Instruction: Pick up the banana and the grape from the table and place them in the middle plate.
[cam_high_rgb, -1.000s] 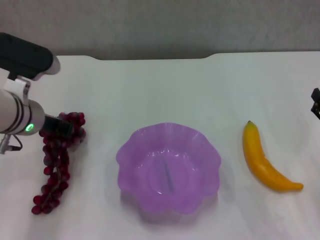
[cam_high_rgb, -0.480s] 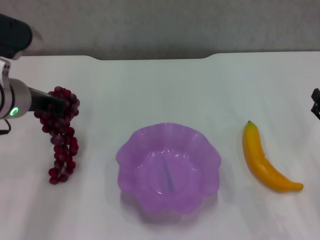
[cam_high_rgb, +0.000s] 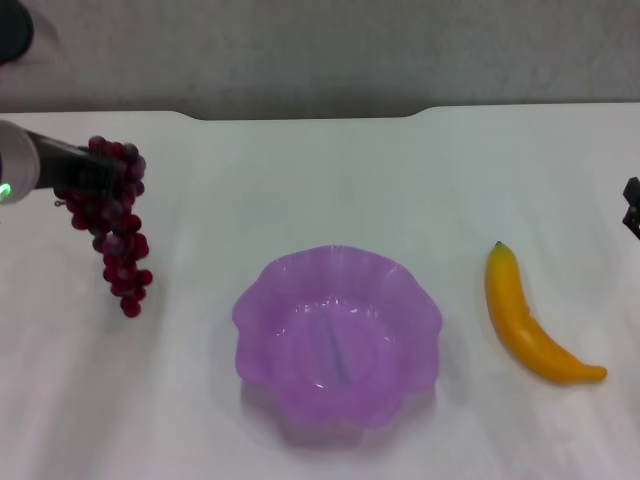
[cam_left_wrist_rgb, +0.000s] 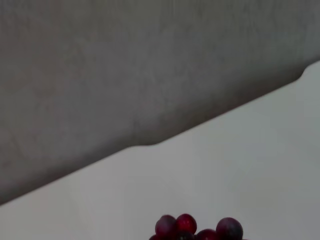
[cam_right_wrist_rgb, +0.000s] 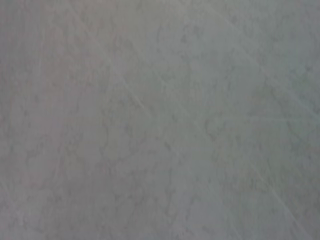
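Purple plate (cam_high_rgb: 338, 340): empty, centre of bench (cam_high_rgb: 300, 180).
Grape (cam_high_rgb: 108, 220): lifted clear since a second ago, hanging from left pincer (cam_high_rgb: 88, 172), clamped.
Banana (cam_high_rgb: 530, 320): untouched, right of plate.
Right pincer (cam_high_rgb: 631, 205): parked, state unclear.

The left gripper (cam_high_rgb: 88, 172) grips the grape (cam_high_rgb: 110, 222), which dangles above the table (cam_high_rgb: 320, 180) (far left side). The middle plate (cam_high_rgb: 337, 335) sits centre, the banana (cam_high_rgb: 527, 318) right of it.
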